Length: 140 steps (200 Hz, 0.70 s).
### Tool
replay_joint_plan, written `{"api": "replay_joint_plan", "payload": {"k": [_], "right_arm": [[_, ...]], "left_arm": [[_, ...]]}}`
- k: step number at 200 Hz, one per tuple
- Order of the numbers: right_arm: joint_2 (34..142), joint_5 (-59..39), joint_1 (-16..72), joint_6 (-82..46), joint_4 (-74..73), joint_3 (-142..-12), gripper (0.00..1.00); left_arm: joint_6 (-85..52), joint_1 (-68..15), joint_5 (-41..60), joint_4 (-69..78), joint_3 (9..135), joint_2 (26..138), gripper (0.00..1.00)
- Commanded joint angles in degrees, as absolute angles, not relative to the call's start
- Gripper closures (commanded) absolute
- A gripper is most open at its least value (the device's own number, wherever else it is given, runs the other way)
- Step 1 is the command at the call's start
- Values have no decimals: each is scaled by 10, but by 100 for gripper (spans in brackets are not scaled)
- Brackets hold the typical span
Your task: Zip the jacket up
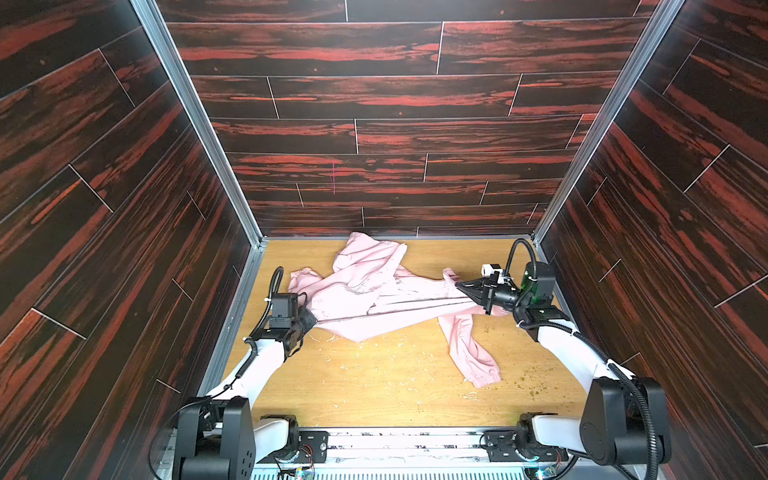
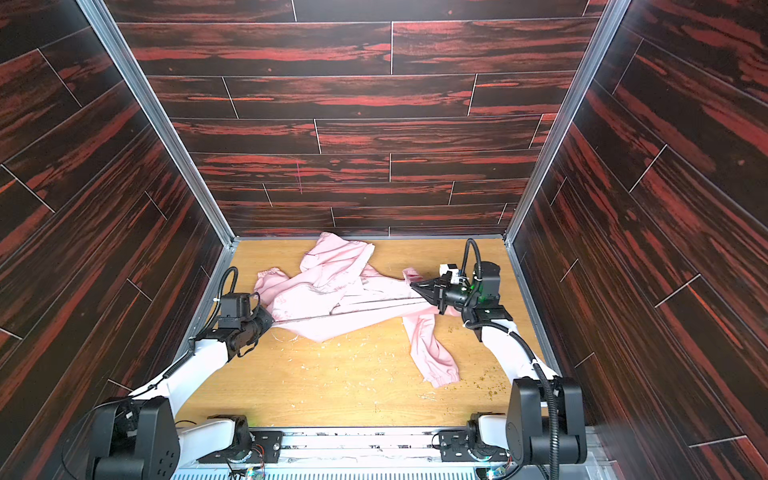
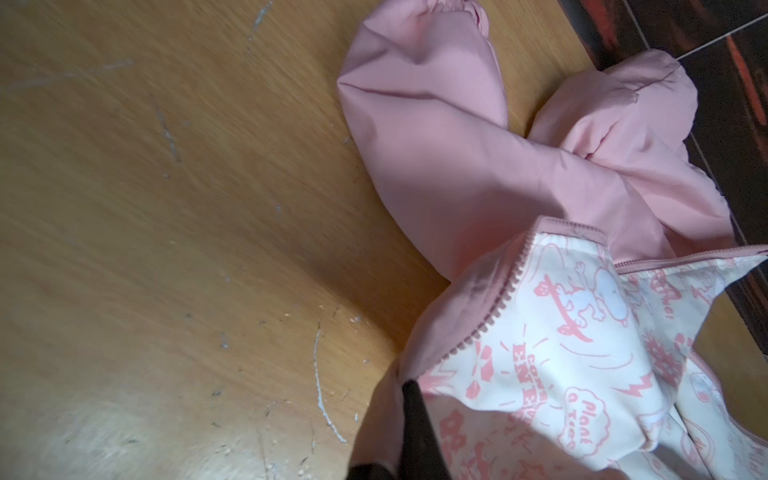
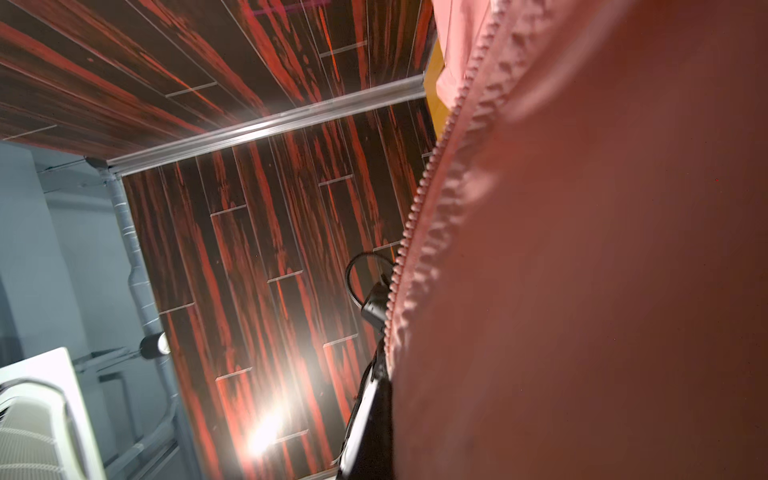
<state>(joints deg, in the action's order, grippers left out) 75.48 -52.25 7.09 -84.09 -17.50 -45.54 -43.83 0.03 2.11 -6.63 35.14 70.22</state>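
The light pink jacket (image 1: 374,291) (image 2: 332,291) lies crumpled toward the back of the wooden table in both top views. One front edge is drawn taut between my two grippers. My left gripper (image 1: 312,322) (image 2: 271,322) is shut on the jacket's left corner. In the left wrist view a black finger (image 3: 417,419) pinches the fabric next to the zipper teeth (image 3: 498,303) and the pale printed lining (image 3: 561,374). My right gripper (image 1: 459,286) (image 2: 413,286) is shut on the jacket's right end. There pink fabric (image 4: 582,291) and a row of zipper teeth (image 4: 415,208) fill the right wrist view.
One sleeve (image 1: 478,357) trails toward the front right, and another cuff (image 1: 303,274) lies at the back left. Dark red wood-pattern walls with aluminium corner posts (image 1: 199,124) enclose the table (image 1: 374,386). Small crumbs and scraps dot the table's front half.
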Motion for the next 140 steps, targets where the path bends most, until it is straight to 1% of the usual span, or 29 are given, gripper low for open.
{"api": "replay_joint_plan", "payload": {"k": [1,15,31,54,75,85,92,104,114,124,140], "right_arm": [[775,-386,160,-806,-213,-459,100],[824,-326,230,-795,-255,-462,99],[884,-282,277,-810,-341,-452,99],[949,-246,307,-843,-426,-434,97],[975,-230,319,-863,-436,-427,96],[976,-225,321,-871,-435,-422,88],[974,-222,322,-874,-429,-419,78],[962,-218,322,-876,-417,-415,65],[948,-215,322,-872,-396,-416,57],[931,-210,322,-866,-363,-422,51],[907,-205,322,-855,-289,-441,45]], "left_arm": [[-448,-26,30,-37,354,699,100],[-469,-70,46,-12,354,697,100],[-498,-119,49,10,351,696,100],[-528,-163,55,42,330,688,100],[-537,-177,53,48,311,675,100],[-538,-179,53,49,305,669,100],[-539,-180,53,48,302,666,100],[-541,-180,52,49,297,661,100],[-541,-180,52,50,297,660,100],[-541,-180,53,51,299,662,100],[-540,-180,55,53,305,667,100]]}}
